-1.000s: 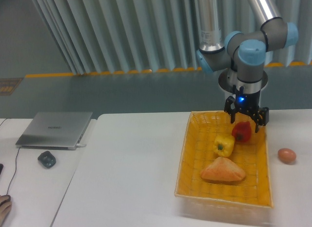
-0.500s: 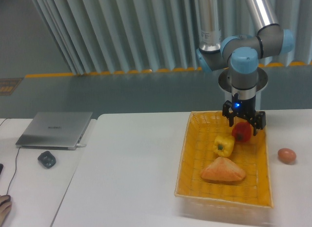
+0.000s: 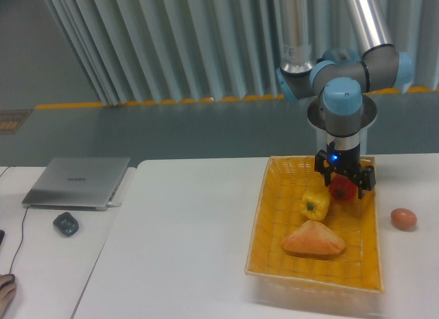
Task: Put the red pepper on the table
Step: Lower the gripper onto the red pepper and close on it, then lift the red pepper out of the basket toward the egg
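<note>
Red pepper (image 3: 341, 189) sits between the downward-pointing hand's (image 3: 345, 182) fingers.

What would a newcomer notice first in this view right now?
The bright yellow basket on the right of the white table, holding a yellow pepper and a wedge of bread. The gripper is down over the red pepper at the basket's far end, fingers either side of it. A brown egg sits outside, to the right.

Nothing really readable here. The closed laptop (image 3: 77, 181) had a small logo on its lid, but it was too blurry to read.
</note>
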Robot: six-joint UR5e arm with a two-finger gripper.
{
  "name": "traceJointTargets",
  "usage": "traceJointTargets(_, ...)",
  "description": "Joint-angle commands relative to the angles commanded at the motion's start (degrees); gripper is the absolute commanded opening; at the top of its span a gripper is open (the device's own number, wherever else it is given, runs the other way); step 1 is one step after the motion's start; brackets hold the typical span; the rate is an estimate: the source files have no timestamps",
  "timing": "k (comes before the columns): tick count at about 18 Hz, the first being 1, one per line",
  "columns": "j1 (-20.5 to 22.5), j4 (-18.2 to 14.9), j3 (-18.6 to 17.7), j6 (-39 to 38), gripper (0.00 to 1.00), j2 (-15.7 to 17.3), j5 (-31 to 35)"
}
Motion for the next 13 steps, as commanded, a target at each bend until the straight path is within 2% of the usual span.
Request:
traceJointTargets(4, -0.09, 0.0, 0.26, 0.09, 0.44, -0.18, 0.0)
traceJointTargets(8, -0.17, -0.17, 0.61, 0.0, 0.36, 0.09, -0.09)
traceJointTargets(12, -1.22, -0.52, 1.84, -0.17, 0.36, 0.96, -0.35)
traceJointTargets(13, -1.32, -1.22, 1.93, -0.17, 0.36, 2.18, -0.44)
